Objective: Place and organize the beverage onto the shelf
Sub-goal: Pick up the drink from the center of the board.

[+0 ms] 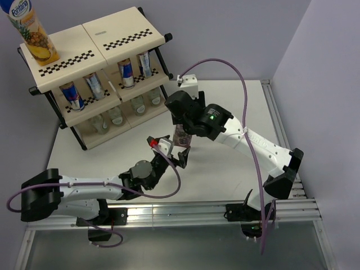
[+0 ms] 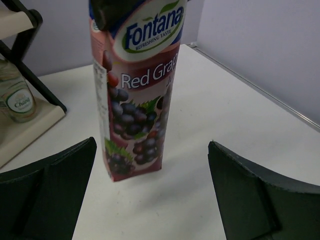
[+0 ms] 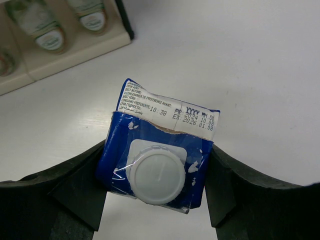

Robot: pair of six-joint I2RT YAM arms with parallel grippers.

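Above: the shelf [image 1: 107, 42] carries one pineapple carton [image 1: 31, 31], four cans [image 1: 73, 95] and four bottles [image 1: 115, 115], tier by tier downward. Left wrist: my left fingers [image 2: 60, 185] gape empty, facing one grape carton [image 2: 137, 100] held up before the shelf. Right wrist: my right fingers [image 3: 65, 190] clamp its top.

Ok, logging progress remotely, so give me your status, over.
Right gripper shut on top of red grape carton, held above table. Left gripper open, facing it, not touching. Pineapple carton on shelf top. Nothing seen blocking.
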